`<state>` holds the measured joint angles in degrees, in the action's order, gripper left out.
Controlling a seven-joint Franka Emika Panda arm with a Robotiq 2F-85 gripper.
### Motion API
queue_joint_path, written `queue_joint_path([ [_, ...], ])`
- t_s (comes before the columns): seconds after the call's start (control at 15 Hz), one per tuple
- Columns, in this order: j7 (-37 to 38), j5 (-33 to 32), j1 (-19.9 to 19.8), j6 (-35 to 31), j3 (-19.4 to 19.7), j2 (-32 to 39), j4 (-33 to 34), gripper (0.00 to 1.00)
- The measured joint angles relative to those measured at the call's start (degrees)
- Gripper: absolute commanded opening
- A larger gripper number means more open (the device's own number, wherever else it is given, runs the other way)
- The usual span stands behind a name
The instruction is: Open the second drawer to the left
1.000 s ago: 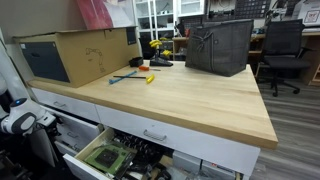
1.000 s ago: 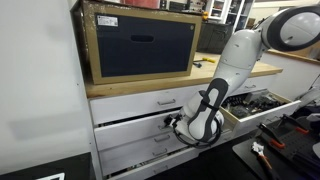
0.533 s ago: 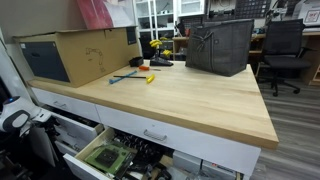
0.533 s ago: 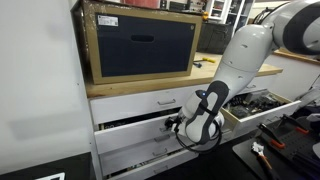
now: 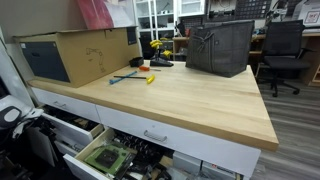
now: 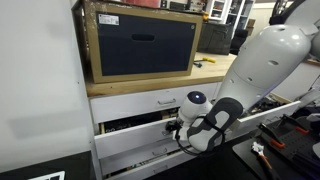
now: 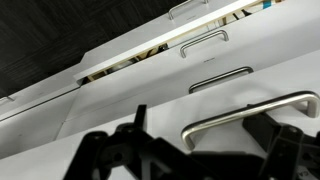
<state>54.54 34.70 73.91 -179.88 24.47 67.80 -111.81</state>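
Note:
The second drawer (image 5: pixel 74 127) is a narrow white drawer under the bench's left end. It stands partly pulled out, with dark jumbled parts showing inside. In an exterior view it shows a dark gap along its top (image 6: pixel 132 124). My gripper (image 6: pixel 180 129) is at this drawer's front, and is also seen at the frame's left edge (image 5: pixel 29 114). In the wrist view my black fingers (image 7: pixel 205 135) are spread wide apart, with a silver bar handle (image 7: pixel 250 113) running between them. The right finger overlaps the handle's middle.
A drawer with green circuit boards (image 5: pixel 106 157) stands open below and to the right. A wide shallow drawer (image 5: pixel 155 134) sits under the wooden benchtop (image 5: pixel 190 95). A cardboard box (image 5: pixel 75 55) and a dark bin (image 5: pixel 218 47) stand on top. More handles (image 7: pixel 204 41) show in the wrist view.
The second drawer has slid further out, showing more of its dark contents. My arm has drawn back with it, toward the camera in an exterior view.

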Motion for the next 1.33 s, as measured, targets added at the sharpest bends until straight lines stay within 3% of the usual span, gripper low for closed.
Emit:
queue_joint_path([
  [0.27,4.31,-6.25,2.92,4.67,3.35,0.32,0.21,1.0],
  [0.73,7.83,-17.49,3.14,10.22,5.54,0.31,2.11,1.0],
  [1.33,13.28,-20.92,5.35,12.02,7.23,1.09,2.49,1.0],
])
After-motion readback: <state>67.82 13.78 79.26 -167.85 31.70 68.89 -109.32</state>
